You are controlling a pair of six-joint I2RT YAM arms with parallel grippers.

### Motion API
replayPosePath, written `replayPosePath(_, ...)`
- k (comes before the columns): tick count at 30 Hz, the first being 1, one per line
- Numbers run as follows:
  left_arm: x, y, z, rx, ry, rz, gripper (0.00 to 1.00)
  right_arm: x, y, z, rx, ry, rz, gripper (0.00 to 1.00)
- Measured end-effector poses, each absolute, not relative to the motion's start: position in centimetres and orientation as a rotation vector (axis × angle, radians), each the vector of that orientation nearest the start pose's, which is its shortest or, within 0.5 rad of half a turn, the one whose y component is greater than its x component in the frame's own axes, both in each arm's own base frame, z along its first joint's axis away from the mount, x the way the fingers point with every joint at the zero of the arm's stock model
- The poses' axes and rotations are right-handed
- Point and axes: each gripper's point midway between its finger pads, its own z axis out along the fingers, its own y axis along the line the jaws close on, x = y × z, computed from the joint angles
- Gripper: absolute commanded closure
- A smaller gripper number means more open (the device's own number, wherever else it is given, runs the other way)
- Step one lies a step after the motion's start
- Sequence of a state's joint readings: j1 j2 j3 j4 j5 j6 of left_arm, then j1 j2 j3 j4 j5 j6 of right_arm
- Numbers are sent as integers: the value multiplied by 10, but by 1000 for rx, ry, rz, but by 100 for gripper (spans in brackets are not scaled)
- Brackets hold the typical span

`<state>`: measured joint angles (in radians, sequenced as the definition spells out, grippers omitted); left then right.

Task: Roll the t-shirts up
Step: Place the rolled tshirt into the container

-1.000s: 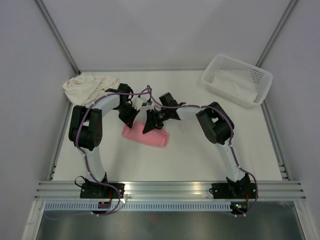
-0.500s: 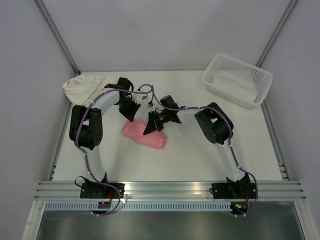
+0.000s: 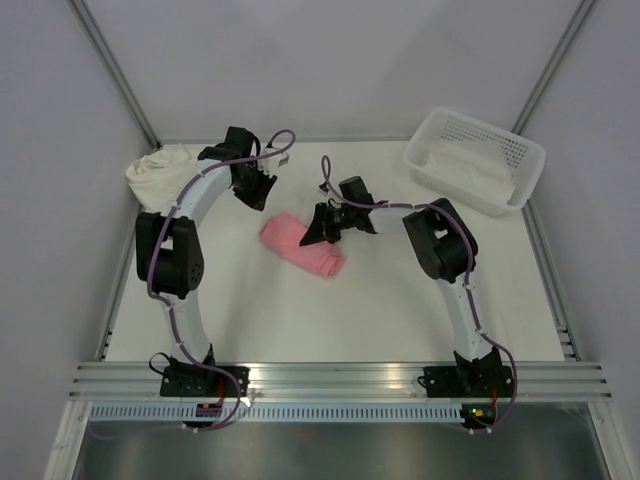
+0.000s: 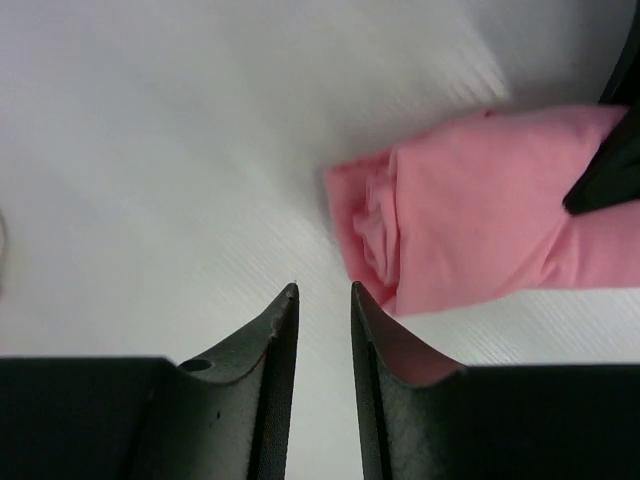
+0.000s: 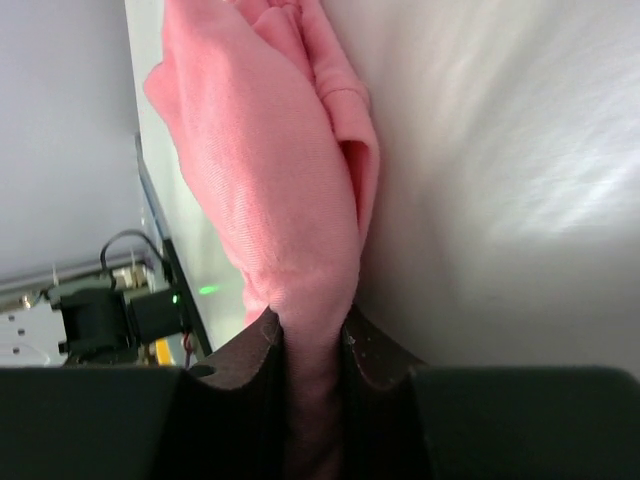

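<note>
A salmon pink t-shirt (image 3: 300, 243) lies rolled into a short log on the white table. My right gripper (image 3: 318, 231) is shut on its middle, and in the right wrist view the pink t-shirt (image 5: 268, 150) bunches between the jaws of the right gripper (image 5: 312, 330). My left gripper (image 3: 256, 197) hangs behind and to the left of the roll, apart from it. In the left wrist view the left gripper (image 4: 322, 298) stands open with only bare table in the narrow gap, and the roll's spiral end (image 4: 385, 225) shows just beyond. A cream t-shirt (image 3: 160, 172) lies crumpled at the back left.
A white perforated basket (image 3: 478, 130) stands at the back right corner. Grey walls with metal posts close in the table on three sides. An aluminium rail (image 3: 340, 376) with both arm bases runs along the near edge.
My left gripper opened, rose and drew back from the pink roll. My right gripper shut on the roll's middle and shifted it back and slightly right.
</note>
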<state>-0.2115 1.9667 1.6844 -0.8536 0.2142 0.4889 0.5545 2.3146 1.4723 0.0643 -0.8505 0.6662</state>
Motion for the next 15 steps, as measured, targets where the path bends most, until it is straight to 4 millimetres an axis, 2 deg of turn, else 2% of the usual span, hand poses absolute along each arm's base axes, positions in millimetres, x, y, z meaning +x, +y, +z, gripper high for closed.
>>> replayPosePath(3,435,-107,107,948,2496,-196,67,381,374,26,-247,2518,1482,100)
replayPosePath(7,435,-104,105,927,2508,-199,67,409,351,27,-155,2495,1423,100)
replayPosePath(10,435,-104,104,925,2512,-200,67,419,341,26,-135,2495,1386,100)
replayPosePath(15,435,-104,104,925,2513,-196,67,430,334,35,-240,2495,1295,100)
